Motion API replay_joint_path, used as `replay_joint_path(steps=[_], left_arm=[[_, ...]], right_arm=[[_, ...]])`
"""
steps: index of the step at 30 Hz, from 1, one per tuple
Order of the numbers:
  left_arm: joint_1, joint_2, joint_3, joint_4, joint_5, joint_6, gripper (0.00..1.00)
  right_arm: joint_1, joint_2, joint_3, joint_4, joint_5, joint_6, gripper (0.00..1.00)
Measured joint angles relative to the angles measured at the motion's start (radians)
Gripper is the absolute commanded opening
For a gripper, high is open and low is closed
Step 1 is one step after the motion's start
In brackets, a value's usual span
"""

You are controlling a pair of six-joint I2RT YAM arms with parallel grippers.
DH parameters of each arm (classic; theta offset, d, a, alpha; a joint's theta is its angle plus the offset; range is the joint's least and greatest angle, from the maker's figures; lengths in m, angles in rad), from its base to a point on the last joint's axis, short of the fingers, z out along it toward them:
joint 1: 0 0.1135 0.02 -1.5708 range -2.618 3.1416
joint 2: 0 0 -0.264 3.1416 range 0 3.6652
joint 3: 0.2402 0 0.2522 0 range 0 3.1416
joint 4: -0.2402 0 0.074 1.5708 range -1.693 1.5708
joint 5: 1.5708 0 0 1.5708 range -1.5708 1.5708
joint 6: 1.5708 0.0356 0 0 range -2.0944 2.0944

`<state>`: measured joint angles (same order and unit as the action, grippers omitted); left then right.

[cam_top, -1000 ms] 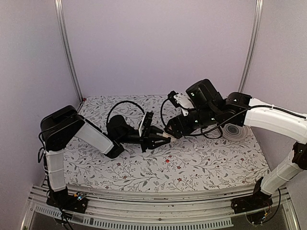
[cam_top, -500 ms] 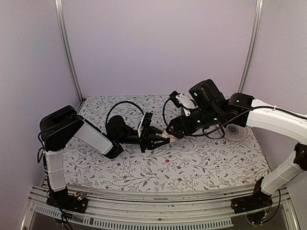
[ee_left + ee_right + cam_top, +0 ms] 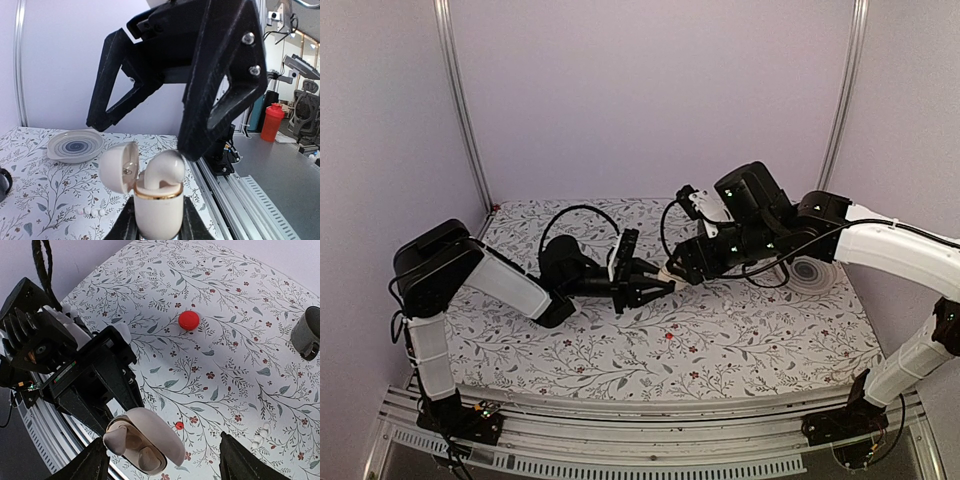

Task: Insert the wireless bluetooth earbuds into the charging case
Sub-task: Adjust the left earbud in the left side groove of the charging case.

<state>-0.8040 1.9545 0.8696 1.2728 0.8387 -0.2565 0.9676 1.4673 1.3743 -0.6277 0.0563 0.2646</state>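
The left gripper [image 3: 653, 288] has its fingers clamped on the case [image 3: 665, 283], which seems to be held well above the table [image 3: 740, 340], near its middle. Over the last second the gripper has hardly shifted, though the left arm's elbow has swung slightly outward. Just to its right, the right gripper [image 3: 680, 268] has eased back and up. A second ago its tips were at the case's opening. Now its fingers are spread with nothing between them. I read that as a bud already let go into the case, so placing that one looks done or nearly done.

The top view shows only a pale speck between the two grippers. The left wrist view shows the case upright with its lid [image 3: 117, 166] hinged open to the left. An earbud [image 3: 162, 170] stands in the case with its head well above the gold rim, so it is probably not pressed home yet. The right wrist view looks down into the opening and shows two pale rounded shapes inside. Whether both are buds I cannot tell. That view also shows a red disc [image 3: 189, 320], a mug [image 3: 306, 332] and a small white piece [image 3: 260, 435] on the table, too small to name. A plate [image 3: 810, 272] sits far right.
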Motion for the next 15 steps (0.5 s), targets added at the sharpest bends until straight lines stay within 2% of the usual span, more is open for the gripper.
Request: replay_joint_path(steps=[6, 15], left_arm=[[0.0, 0.0, 0.0, -0.03, -0.025, 0.021, 0.0], [0.0, 0.0, 0.0, -0.055, -0.081, 0.047, 0.0]], right_arm=[[0.0, 0.0, 0.03, -0.011, -0.006, 0.029, 0.71], [0.0, -0.024, 0.055, -0.026, -0.063, 0.121, 0.43]])
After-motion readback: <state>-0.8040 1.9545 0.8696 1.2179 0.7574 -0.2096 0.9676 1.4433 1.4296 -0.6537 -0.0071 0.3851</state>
